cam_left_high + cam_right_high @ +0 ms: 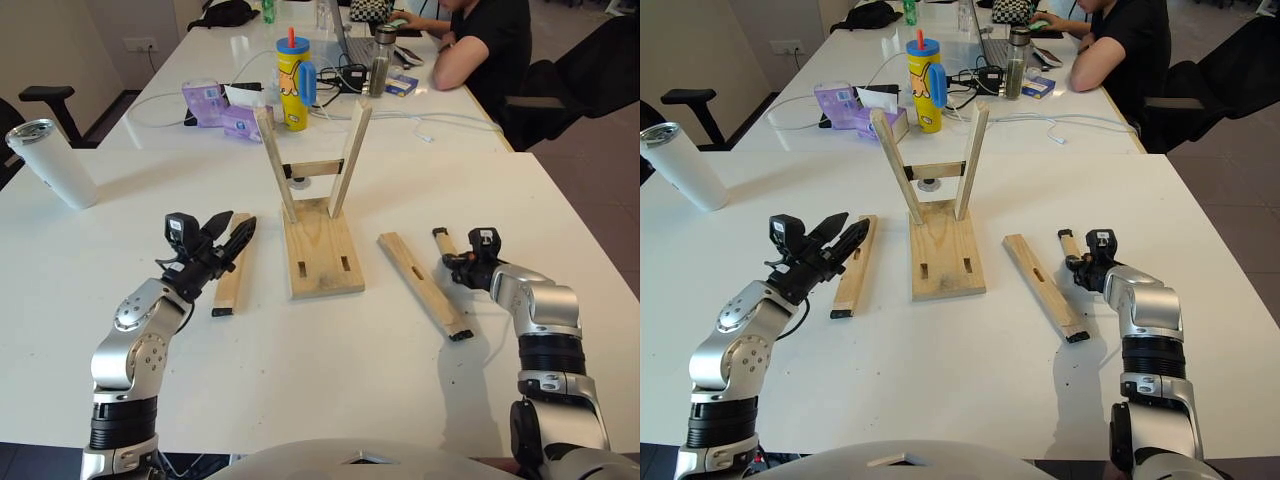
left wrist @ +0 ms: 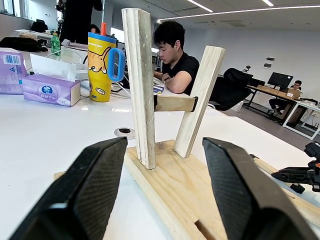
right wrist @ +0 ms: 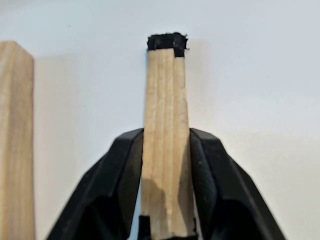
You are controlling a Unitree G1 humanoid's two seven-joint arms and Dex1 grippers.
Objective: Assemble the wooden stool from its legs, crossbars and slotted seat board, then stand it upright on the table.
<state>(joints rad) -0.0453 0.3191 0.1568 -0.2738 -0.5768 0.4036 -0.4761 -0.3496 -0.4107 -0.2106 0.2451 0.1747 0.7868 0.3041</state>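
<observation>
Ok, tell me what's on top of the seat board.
A left leg and a right leg stand at the far end of the seat board, joined by a crossbar. Two slots at its near end are empty. How deep the legs sit in it is hidden.

White table (image 1: 300, 400), near one. On it: seat board (image 1: 322, 262) flat, ctr; loose leg (image 1: 233, 272) left of ctr; slotted bar (image 1: 422, 283) right of ctr; short bar (image 1: 441, 240) far right; white tumbler (image 1: 52, 163) upper left.
</observation>
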